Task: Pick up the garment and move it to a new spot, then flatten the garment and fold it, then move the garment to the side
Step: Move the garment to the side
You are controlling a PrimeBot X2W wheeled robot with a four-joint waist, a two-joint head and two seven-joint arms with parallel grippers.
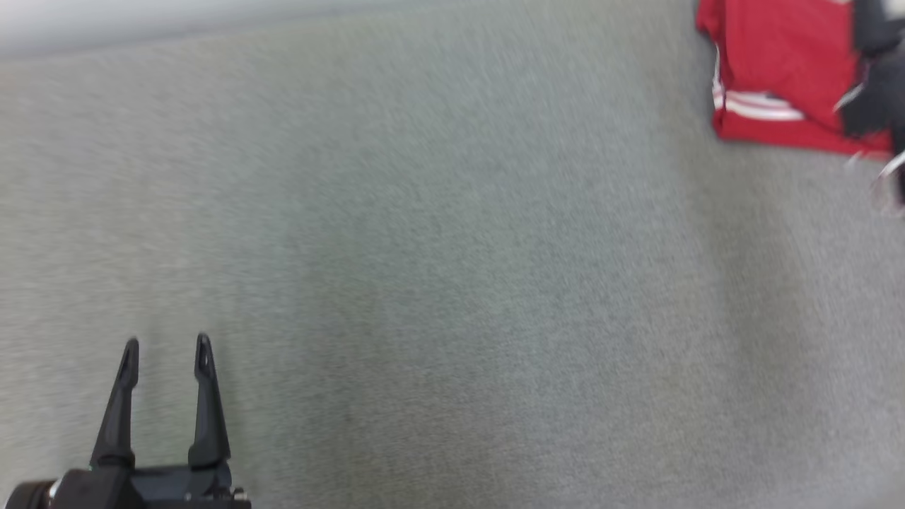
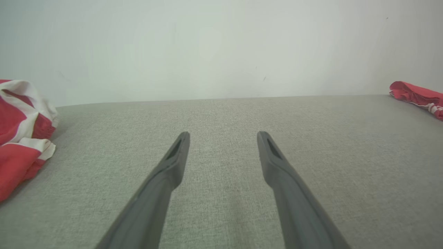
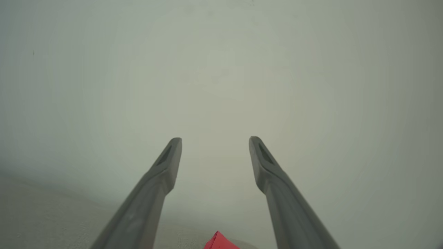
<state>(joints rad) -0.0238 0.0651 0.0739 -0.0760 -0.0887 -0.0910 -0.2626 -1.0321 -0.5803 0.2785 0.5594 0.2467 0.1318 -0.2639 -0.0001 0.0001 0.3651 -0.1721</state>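
Head view: grey woven surface (image 1: 452, 283), red garment (image 1: 778, 63) at the upper right, both pincers released.

Surface is flat and textile-grained, backed by a plain pale wall (image 2: 221, 45). Garment lies flat, its white stripes running across the view; the frame crops it, so its long axis cannot be told, and a blurred dark shape (image 1: 873, 78) overlaps its right side. A second red-and-white cloth (image 2: 17, 138) lies bunched at the left wrist view's left edge. Left gripper (image 1: 167, 346) is well apart from the garment, fingers spread, empty. Right gripper (image 3: 214, 141) is likewise spread and empty.
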